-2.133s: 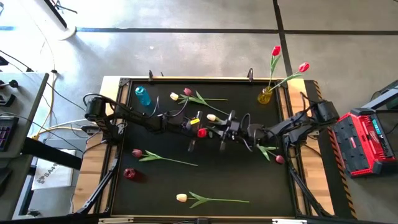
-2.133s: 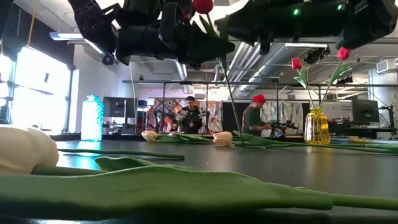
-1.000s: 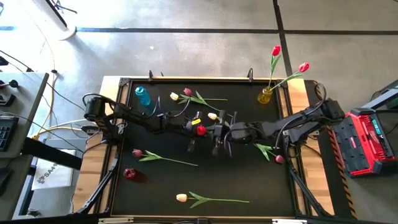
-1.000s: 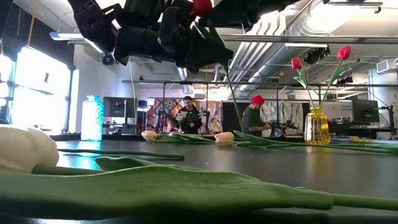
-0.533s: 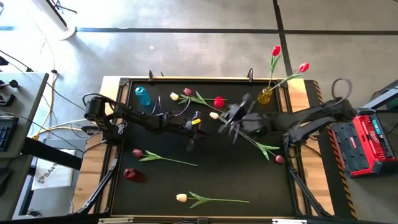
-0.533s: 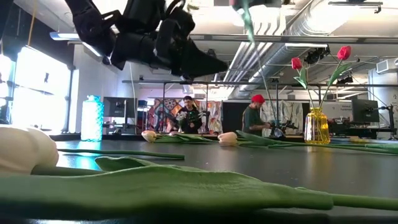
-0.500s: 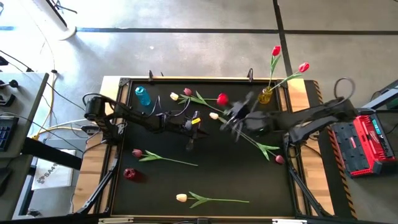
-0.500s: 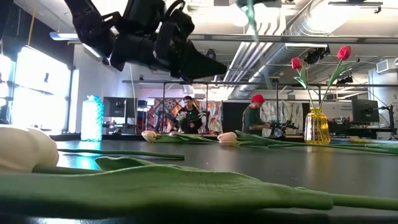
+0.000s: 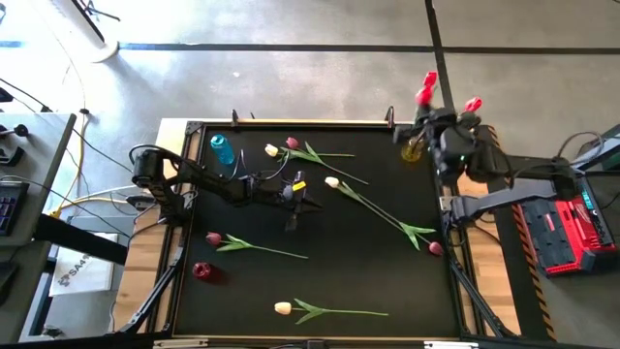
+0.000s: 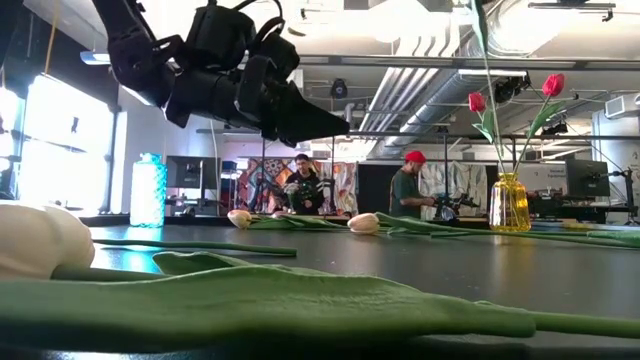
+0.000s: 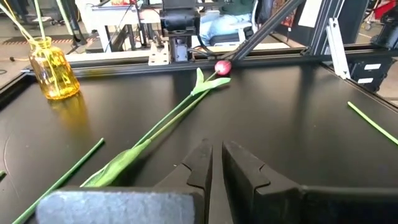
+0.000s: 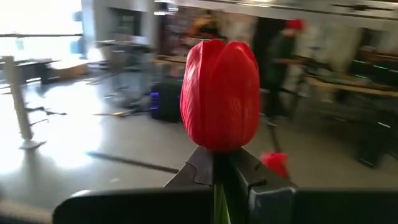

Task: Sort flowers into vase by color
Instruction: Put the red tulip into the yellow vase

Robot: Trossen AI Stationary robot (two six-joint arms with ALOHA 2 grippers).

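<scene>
My right gripper (image 9: 428,109) is raised at the table's far right corner, shut on a red tulip (image 12: 219,93) whose stem (image 10: 486,70) hangs down over the yellow vase (image 9: 414,150). The vase holds two red tulips (image 10: 553,85). My left gripper (image 9: 302,199) hovers over the table's middle, its fingers (image 11: 202,165) nearly together with nothing between them. On the black table lie a cream tulip (image 9: 331,181), a maroon one (image 9: 436,248), a cream and a pink one (image 9: 281,147) at the far side, a maroon one (image 9: 213,237) at the left and a cream one (image 9: 282,308) at the near edge. My right gripper pinches the tulip's stem just under the red head (image 12: 215,167) between its two fingers. The fingers point level and lie across the stem. The head stands upright above them, and the stem hangs below, lifted clear of the table.
A blue bottle (image 9: 222,148) stands at the far left and a small dark red pot (image 9: 201,270) at the near left. A raised frame (image 9: 291,124) rims the table. People stand in the room behind (image 10: 405,190).
My right gripper has carried the red tulip from the table's middle, beside my left gripper, up and toward the far right corner, over the yellow vase. It has stayed about level, and the stem now hangs down. My left gripper has sunk a little.
</scene>
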